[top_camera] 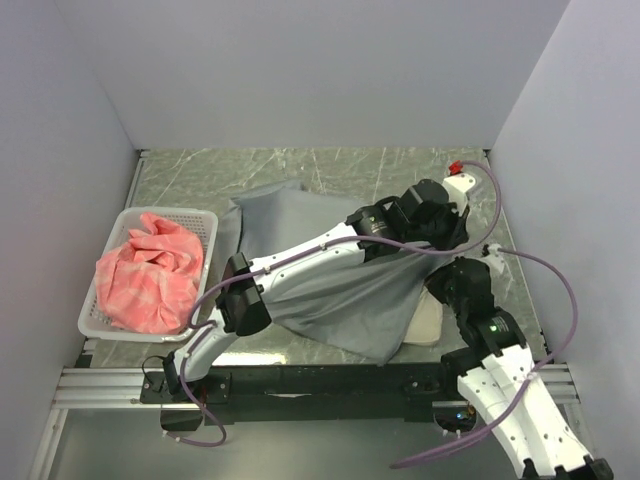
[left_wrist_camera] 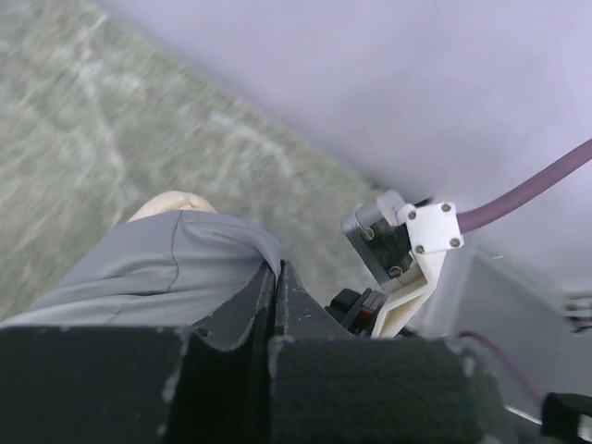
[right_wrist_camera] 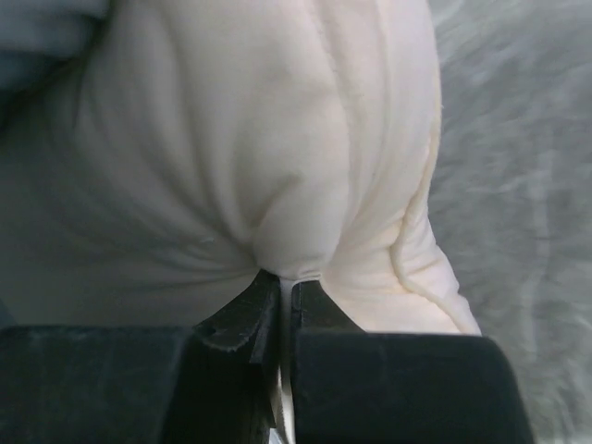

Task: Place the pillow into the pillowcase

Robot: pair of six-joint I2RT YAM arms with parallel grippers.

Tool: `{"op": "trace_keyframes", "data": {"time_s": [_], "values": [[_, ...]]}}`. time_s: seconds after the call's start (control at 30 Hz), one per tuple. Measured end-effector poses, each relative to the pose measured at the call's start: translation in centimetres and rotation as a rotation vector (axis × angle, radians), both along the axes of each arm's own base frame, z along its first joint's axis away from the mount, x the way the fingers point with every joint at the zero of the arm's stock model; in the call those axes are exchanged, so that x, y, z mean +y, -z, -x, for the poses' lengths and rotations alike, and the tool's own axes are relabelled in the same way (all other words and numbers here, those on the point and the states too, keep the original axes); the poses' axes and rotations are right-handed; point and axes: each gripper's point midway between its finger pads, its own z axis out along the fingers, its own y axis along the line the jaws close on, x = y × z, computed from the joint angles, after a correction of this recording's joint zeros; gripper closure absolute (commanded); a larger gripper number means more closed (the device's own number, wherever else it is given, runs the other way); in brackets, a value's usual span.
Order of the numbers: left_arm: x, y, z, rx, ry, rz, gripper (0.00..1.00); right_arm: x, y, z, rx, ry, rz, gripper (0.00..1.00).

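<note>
Nearest you, your right gripper [right_wrist_camera: 285, 277] clamps a fold of the pillow [right_wrist_camera: 305, 139], which lies at the near right of the table [top_camera: 300, 165], mostly under the pillowcase [top_camera: 350, 310]. Just beyond, your left gripper [left_wrist_camera: 277, 268] pinches the pillowcase's hem, jaws pressed together. The pillowcase stretches away to the left, so the pillow likely needs driving that way; its long axis is hidden.

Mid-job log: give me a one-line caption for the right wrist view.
Right gripper shut on a pinched fold of the cream pillow, smooth grey fabric pillowcase at upper left.
</note>
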Motion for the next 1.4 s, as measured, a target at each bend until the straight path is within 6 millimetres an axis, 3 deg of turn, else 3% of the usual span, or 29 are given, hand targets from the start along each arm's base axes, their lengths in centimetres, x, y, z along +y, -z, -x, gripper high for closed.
{"op": "trace_keyframes", "data": {"time_s": [0.17,0.33,0.43,0.63,0.67,0.77,0.8,0.83,0.9,0.97,1.1,1.2,1.27,1.4], "values": [[-1.2,-3.4,1.2,0.025,0.069,0.12,0.99,-3.4,-1.7,0.4,-0.002,0.135,0.041,1.0],[-1.8,-3.7,2.5,0.064,0.136,0.152,0.96,-6.1,-1.0,0.2,0.038,0.243,0.054,1.0],[-2.0,-3.2,2.9,0.075,0.16,0.146,0.96,-5.4,0.2,0.3,0.034,0.222,0.009,1.0],[-3.1,-0.4,3.5,0.146,0.223,0.133,0.91,-1.2,3.0,1.0,-0.034,0.115,-0.142,1.0],[-3.4,0.4,3.8,0.169,0.239,0.129,0.88,-0.5,3.1,1.1,-0.036,0.095,-0.15,1.0],[-4.0,1.9,4.3,0.213,0.27,0.125,0.66,0.0,3.8,0.8,-0.002,0.099,-0.15,1.0],[-4.1,2.0,4.2,0.217,0.273,0.128,0.49,-0.2,4.6,0.6,0.031,0.114,-0.133,1.0],[-4.0,2.3,4.2,0.217,0.275,0.123,0.4,-0.2,4.9,0.5,0.047,0.115,-0.124,1.0],[-3.7,3.0,2.5,0.185,0.233,0.118,0.33,0.0,5.0,-0.4,0.06,0.119,-0.123,1.0],[-2.4,4.4,0.8,0.202,0.163,0.088,0.24,0.6,5.3,-1.1,0.069,0.106,-0.127,1.0],[0.6,5.5,-1.4,0.219,-0.012,0.034,0.17,1.8,5.2,-1.5,0.056,0.058,-0.157,1.0],[6.6,4.8,-1.3,0.224,-0.202,-0.032,0.17,1.7,5.3,-1.5,0.055,0.06,-0.158,0.96],[11.6,2.6,-1.0,0.208,-0.335,-0.012,0.18,1.8,5.2,-1.4,0.053,0.054,-0.157,0.92],[20.4,-2.1,0.4,0.184,-0.527,0.133,0.3,1.9,5.3,-1.4,0.059,0.034,-0.147,0.87]]}}
